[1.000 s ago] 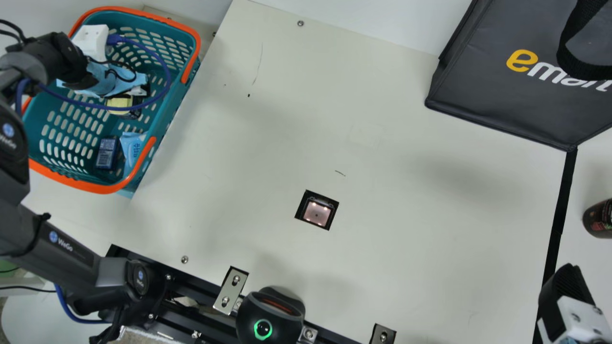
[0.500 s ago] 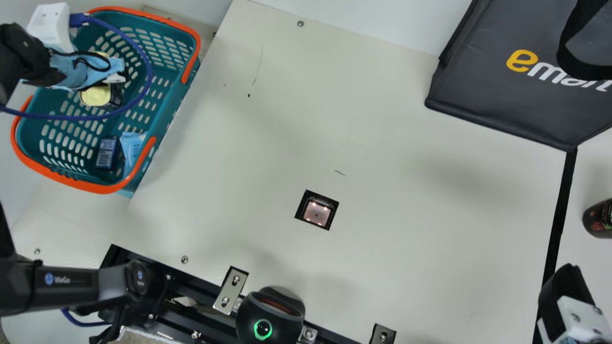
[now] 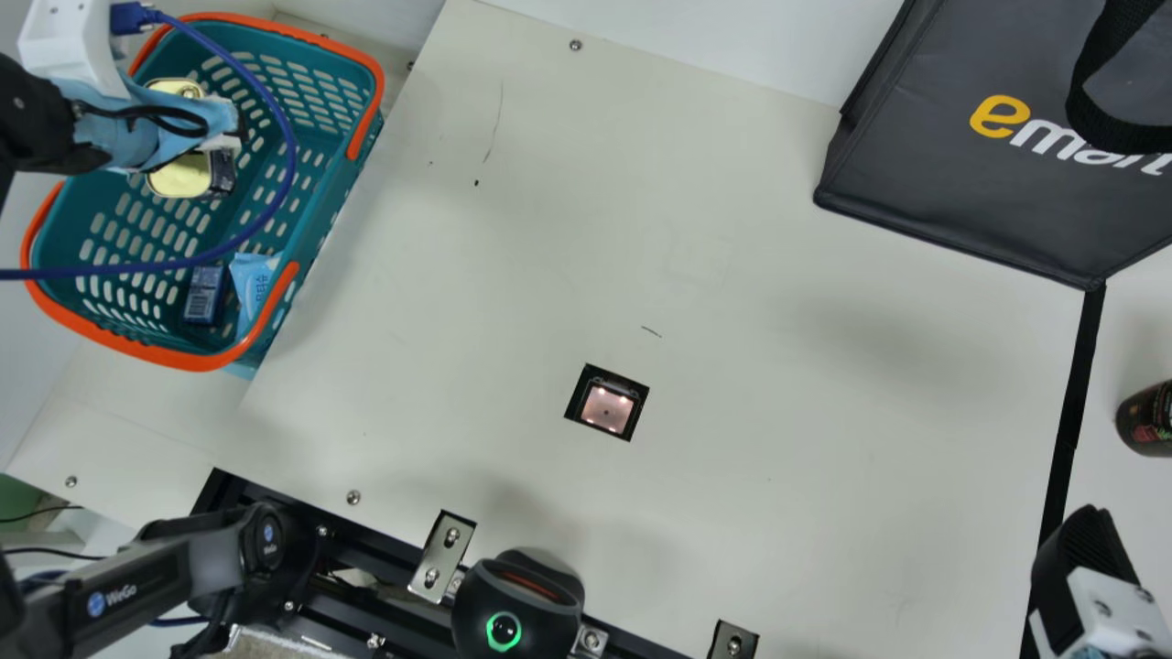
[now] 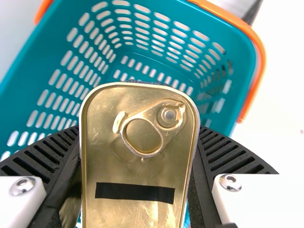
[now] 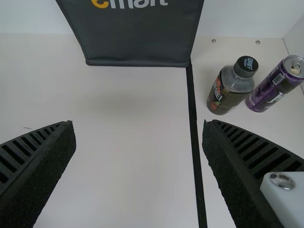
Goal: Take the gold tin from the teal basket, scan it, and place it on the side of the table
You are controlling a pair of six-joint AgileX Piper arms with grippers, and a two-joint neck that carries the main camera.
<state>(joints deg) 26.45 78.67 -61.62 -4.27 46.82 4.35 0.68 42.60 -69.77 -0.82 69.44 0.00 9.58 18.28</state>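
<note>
Your left gripper [image 4: 140, 135] is parted to the width of the gold tin [image 4: 139, 166] and has it by both sides, over the teal basket [image 3: 316, 212]. Squeeze just enough that the smooth sides don't slip, lift straight up, and clear the orange rim [image 3: 369, 69] before swinging across; mind the blue cable [image 3: 289, 151] there. Then bring the code, which you can't make out, squarely over the scanner window [image 3: 606, 409]. Your right gripper [image 5: 137, 124] is spread wide, empty.
</note>
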